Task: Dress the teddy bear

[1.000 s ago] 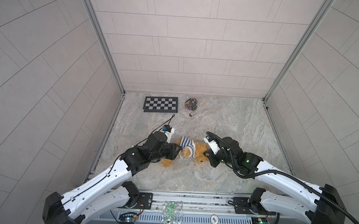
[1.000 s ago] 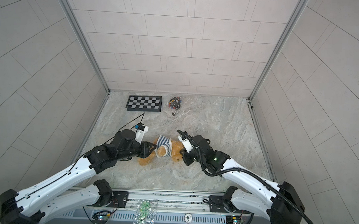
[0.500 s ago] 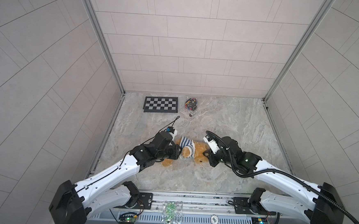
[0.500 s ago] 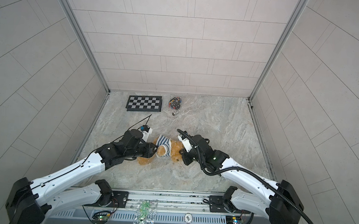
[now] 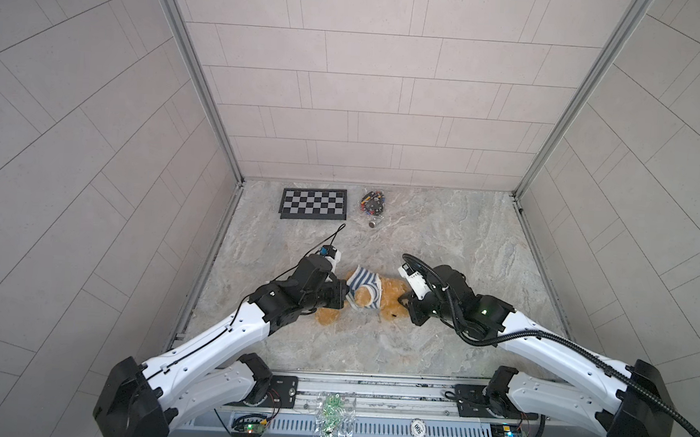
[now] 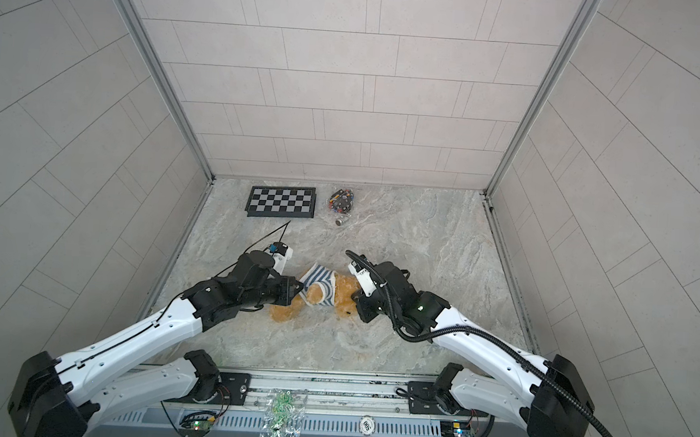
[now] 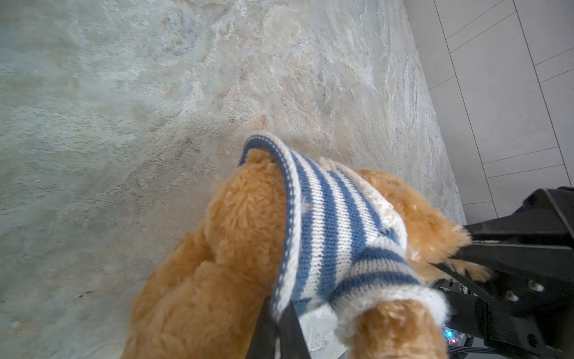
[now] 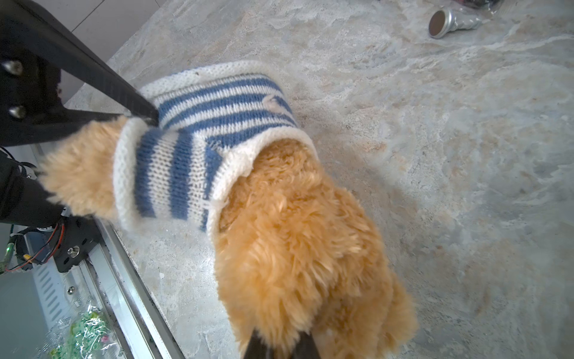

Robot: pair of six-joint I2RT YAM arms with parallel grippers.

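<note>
Left gripper is clenched on the shirt hem. The bear lies mid-table between the arms, its head fur clamped by the right gripper. Pulling the shirt on is judged under way; the hem must next be drawn down the body.

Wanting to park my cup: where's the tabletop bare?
Bare: the stretch from the bag of small parts to the right wall, and the strip between teddy bear and front rail. Crowded: mid-table, where left arm and right arm meet the bear, and by the checkerboard.
</note>
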